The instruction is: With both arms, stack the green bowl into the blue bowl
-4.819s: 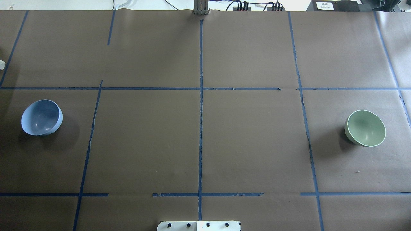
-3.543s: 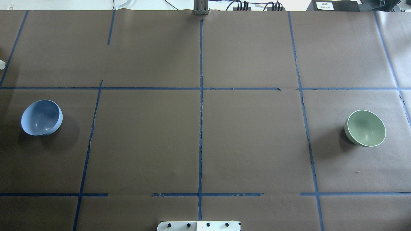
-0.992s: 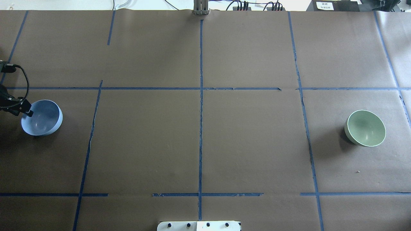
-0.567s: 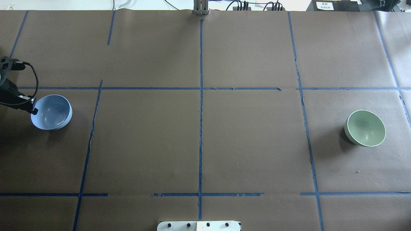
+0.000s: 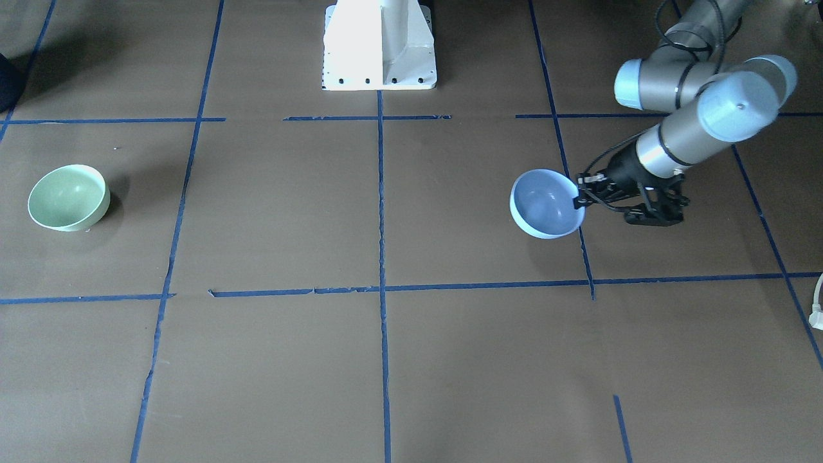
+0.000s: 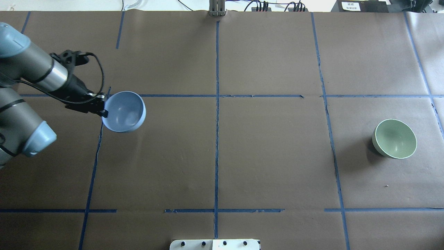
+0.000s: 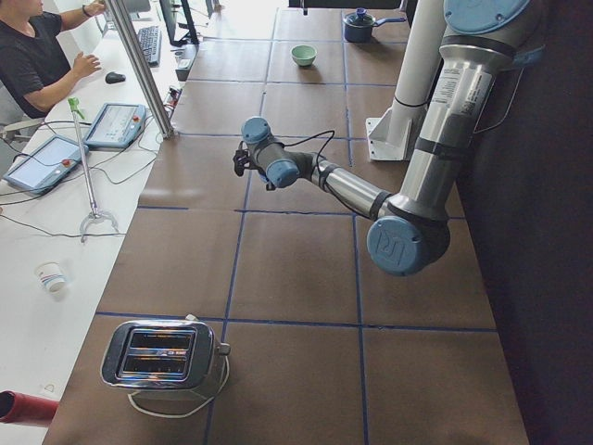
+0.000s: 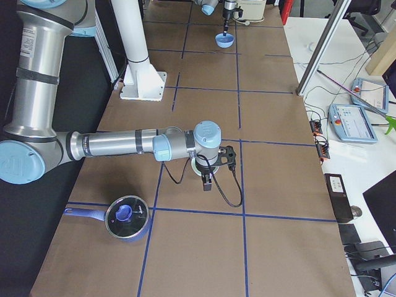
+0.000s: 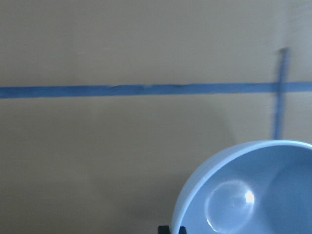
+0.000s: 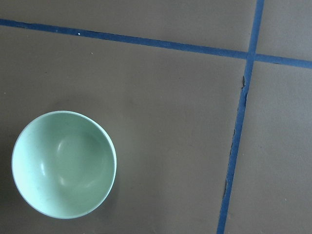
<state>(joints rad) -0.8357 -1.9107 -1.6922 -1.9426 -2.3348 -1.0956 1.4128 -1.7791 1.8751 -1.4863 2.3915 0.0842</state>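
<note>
My left gripper (image 6: 103, 111) is shut on the rim of the blue bowl (image 6: 125, 111) and holds it above the table, left of centre. The front view shows the same left gripper (image 5: 580, 197) on the blue bowl (image 5: 546, 204). In the left wrist view the blue bowl (image 9: 253, 195) fills the lower right. The green bowl (image 6: 394, 138) stands upright at the far right, and also shows in the front view (image 5: 68, 197) and the right wrist view (image 10: 63, 165). My right gripper (image 8: 207, 184) hangs close by the green bowl; I cannot tell whether it is open or shut.
The white pedestal base (image 5: 379, 45) stands at the robot's side of the table. A lidded pot (image 8: 127, 218) sits near the right end and a toaster (image 7: 162, 352) at the left end. An operator (image 7: 37, 56) sits at the side desk. Blue tape lines cross the brown table.
My left arm came in, took the blue bowl by its rim, lifted it and carried it right, toward the table's middle. The green bowl has not moved.
</note>
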